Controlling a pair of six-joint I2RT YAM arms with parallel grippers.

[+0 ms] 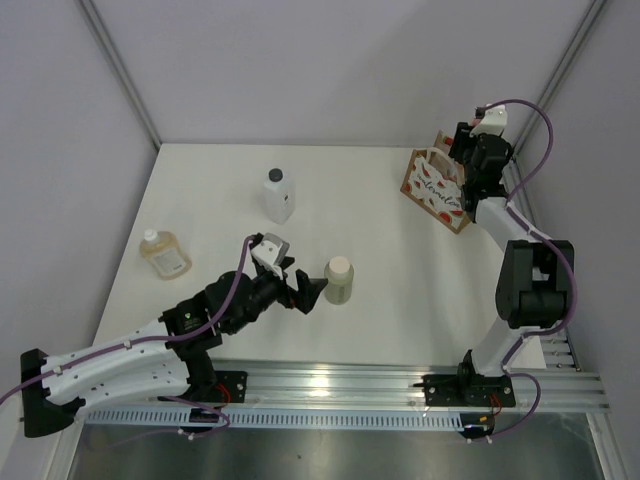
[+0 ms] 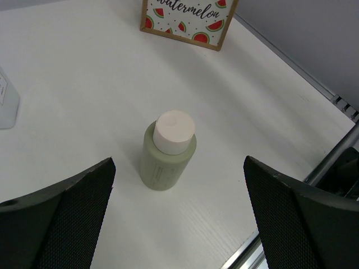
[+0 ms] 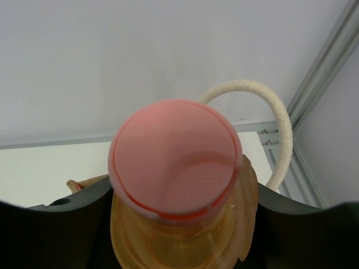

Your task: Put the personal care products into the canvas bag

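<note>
My right gripper [image 1: 472, 172] hovers over the canvas bag [image 1: 437, 188] at the back right. It is shut on the orange bottle with the pink cap [image 3: 175, 162], which fills the right wrist view. The bag's rope handle [image 3: 279, 126] arches behind it. My left gripper [image 1: 312, 290] is open, with the beige cylinder with the cream cap [image 1: 339, 280] just ahead of its fingers. In the left wrist view this bottle [image 2: 167, 151] stands upright beyond the two fingertips [image 2: 98, 179]. The white bottle with the black cap [image 1: 279, 195] and the amber flask [image 1: 164, 254] stand on the left.
The bag's watermelon-print front [image 2: 188, 19] shows far ahead in the left wrist view. A metal rail [image 1: 400, 385] runs along the table's near edge. White enclosure walls surround the table.
</note>
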